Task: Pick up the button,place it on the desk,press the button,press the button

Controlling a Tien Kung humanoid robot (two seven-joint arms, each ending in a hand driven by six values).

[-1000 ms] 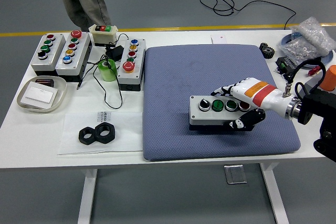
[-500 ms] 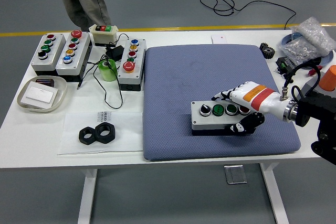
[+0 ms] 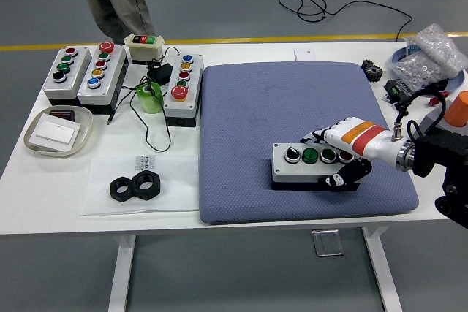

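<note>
Head view: right hand (image 3: pixel 342 153) clamped on button box (image 3: pixel 311 162) atop blue mat (image 3: pixel 292 100); nuts (image 3: pixel 135 185) side by side on surface (image 3: pixel 175 202); box has shifted rightward.

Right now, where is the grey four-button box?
In the head view, the grey four-button box lies on the blue mat's near-right part, gripped by the right hand.

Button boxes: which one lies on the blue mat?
The grey box with a black knob, two green buttons and a red one, held by the right hand. The others stand on the bare table at far left.
</note>
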